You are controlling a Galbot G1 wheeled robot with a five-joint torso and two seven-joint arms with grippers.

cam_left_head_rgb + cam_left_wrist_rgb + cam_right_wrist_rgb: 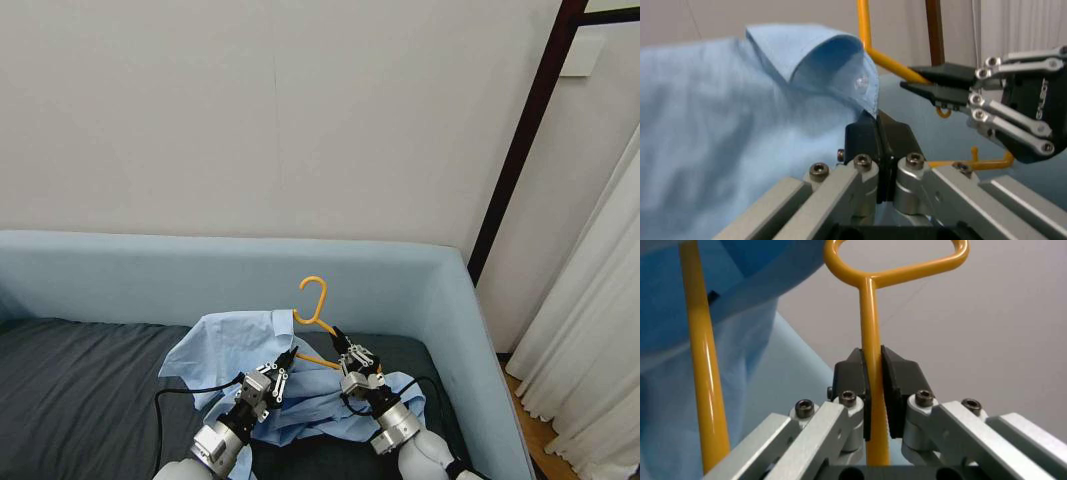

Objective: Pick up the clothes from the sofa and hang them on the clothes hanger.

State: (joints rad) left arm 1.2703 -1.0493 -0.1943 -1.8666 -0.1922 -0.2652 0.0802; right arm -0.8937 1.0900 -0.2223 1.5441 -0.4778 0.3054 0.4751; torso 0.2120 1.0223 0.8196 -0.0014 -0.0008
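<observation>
Head view: my left gripper (288, 358) pinches the light blue shirt (230, 345) just under its collar, and my right gripper (340, 342) is clamped on the wire of the orange hanger (325, 297), both above the sofa (100, 275) seat. I fear the thin wire may swivel in that grip, or the fabric may slide off.

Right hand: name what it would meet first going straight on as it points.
Nothing near: the right hand, shut on the orange wire hanger, points past its loop at the pale grey wall, depth unclear. The light blue shirt lies beside that line.
</observation>
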